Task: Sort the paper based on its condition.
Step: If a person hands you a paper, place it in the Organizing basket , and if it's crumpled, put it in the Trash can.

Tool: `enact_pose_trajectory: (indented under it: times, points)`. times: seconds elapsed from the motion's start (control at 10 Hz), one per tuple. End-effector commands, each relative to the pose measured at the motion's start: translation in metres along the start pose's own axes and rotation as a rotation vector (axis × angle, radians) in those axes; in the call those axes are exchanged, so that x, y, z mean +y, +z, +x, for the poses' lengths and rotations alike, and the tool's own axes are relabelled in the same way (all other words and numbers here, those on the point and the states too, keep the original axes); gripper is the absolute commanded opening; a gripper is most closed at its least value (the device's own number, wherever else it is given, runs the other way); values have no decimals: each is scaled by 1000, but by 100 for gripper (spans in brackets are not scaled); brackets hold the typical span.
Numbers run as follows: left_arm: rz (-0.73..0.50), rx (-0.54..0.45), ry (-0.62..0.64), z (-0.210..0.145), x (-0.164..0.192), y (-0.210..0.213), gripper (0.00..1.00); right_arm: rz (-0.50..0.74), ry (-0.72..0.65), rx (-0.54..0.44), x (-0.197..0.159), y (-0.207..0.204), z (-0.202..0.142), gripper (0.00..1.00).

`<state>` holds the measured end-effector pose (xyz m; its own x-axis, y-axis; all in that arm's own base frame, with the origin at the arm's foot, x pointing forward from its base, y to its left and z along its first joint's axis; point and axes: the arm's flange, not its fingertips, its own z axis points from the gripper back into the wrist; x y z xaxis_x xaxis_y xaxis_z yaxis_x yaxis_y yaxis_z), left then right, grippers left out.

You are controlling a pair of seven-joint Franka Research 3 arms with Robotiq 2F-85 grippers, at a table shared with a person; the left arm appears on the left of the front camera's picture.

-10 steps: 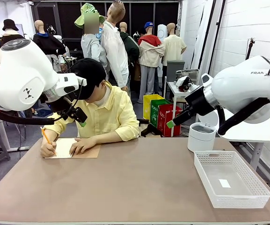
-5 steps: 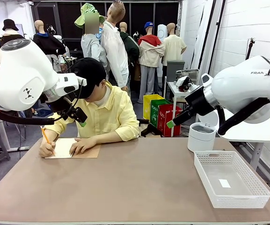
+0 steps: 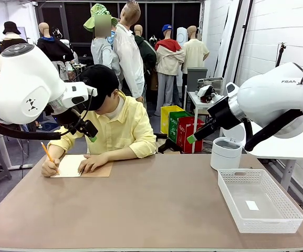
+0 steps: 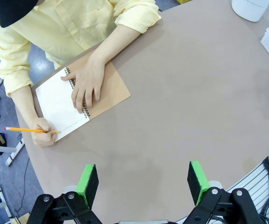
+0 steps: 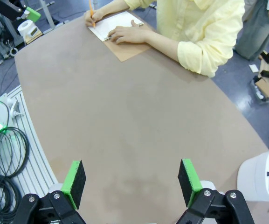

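A person in a yellow shirt sits at the far side and writes with an orange pencil (image 3: 49, 153) on the white page of a spiral-bound notebook (image 3: 70, 165) with a tan cover (image 4: 113, 88). The other hand lies flat on the notebook (image 5: 113, 25). Loose paper is out of view. My left gripper (image 4: 143, 184) hangs open high above the table, well short of the notebook, with nothing between its green pads. My right gripper (image 5: 132, 184) is also open and empty, raised over the right half of the table. Both grippers, left (image 3: 89, 132) and right (image 3: 193, 137), hover well short of the far edge.
A white lattice basket (image 3: 288, 210) stands at the right front with a small white scrap (image 3: 252, 205) inside. A white round bin (image 3: 226, 152) stands behind it near the far right edge. The brown table (image 3: 156, 210) is bare across its middle and front.
The person's pencil hand has shifted slightly to the left along the page. Neither arm has moved and both grippers stay open.
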<state>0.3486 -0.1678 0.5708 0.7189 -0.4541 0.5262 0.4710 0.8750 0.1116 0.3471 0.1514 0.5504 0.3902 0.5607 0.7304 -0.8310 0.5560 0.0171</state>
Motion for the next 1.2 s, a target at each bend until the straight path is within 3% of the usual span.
enact_pose_trajectory:
  times: [0.0, 1.1]
  points:
    - [1, -2, -8, 0, 0, 1, 100, 10, -10, 3, 1, -1, 0, 100]
    - [1, -2, -8, 0, 0, 1, 100, 10, -10, 3, 1, -1, 0, 100]
